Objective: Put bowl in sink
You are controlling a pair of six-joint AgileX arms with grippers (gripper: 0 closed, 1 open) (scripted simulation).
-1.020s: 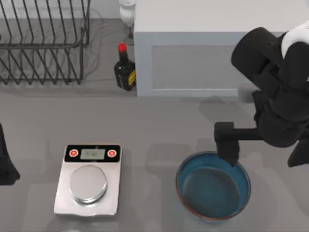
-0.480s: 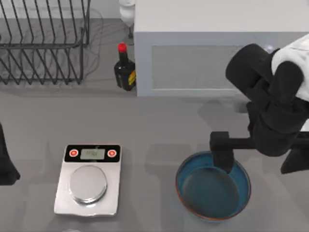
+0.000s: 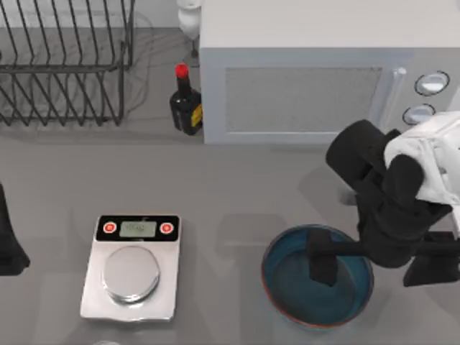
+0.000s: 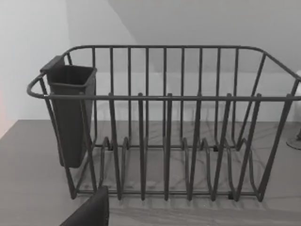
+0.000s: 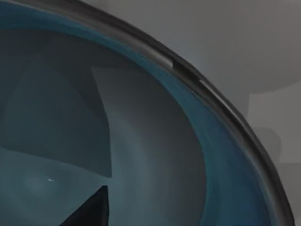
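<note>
The bowl sits at the near edge of the worktop, toward its right side, upright and resting flat. The right claw hangs over the bowl's hollow, one dark finger reaching in above the blue inside; whether its fingers are spread or drawn together I cannot tell, since the arm's bulk covers the rest of it. In the right wrist view the glazed inside and the thin rim curve past very close.

It looks like stiff glazed pottery: fairly heavy, slick, and liable to chip if knocked. The wall just under the rim seems the sensible place to pinch, one finger inside and one outside.

To the left stands a kitchen scale with its round steel plate, well apart from the bowl. The left arm is parked at the left edge. Farther back are a dark bottle with a red cap, a microwave and a wire dish rack. I can make out no sink.
</note>
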